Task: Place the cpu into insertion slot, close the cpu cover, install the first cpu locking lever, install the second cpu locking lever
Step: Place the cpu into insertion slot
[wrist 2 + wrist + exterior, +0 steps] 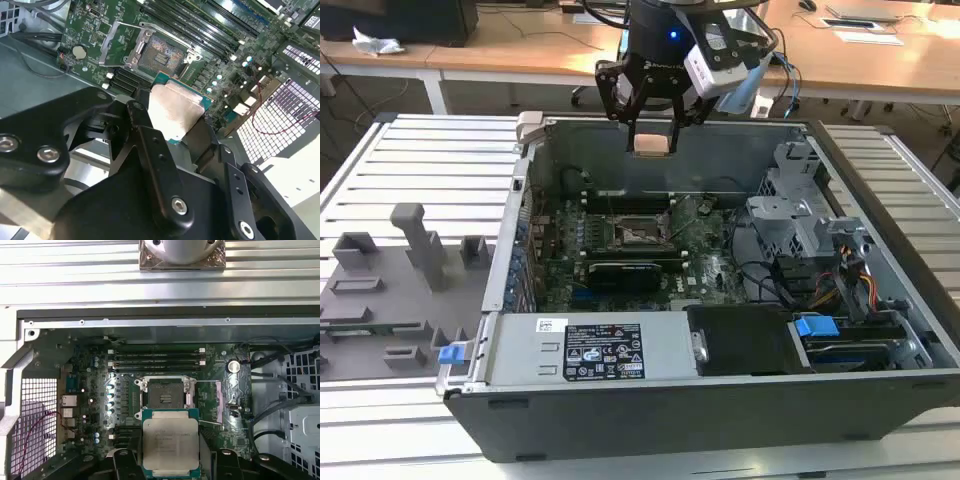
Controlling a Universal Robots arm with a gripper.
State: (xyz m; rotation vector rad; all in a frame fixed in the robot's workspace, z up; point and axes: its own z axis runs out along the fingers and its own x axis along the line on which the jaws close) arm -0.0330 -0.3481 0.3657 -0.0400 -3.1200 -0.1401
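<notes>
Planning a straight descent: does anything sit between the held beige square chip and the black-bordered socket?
Nothing visible does. The gripper holds the flat beige square chip above the case; the black-bordered square socket lies bare, its silvery metal cover frame swung aside.

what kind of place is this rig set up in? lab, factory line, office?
Probably a robotics lab or office workshop, not a factory line: an opened desktop computer case lies on a slatted metal table, wooden desks stand behind it, and the gripper holds the cpu above the case.
</notes>
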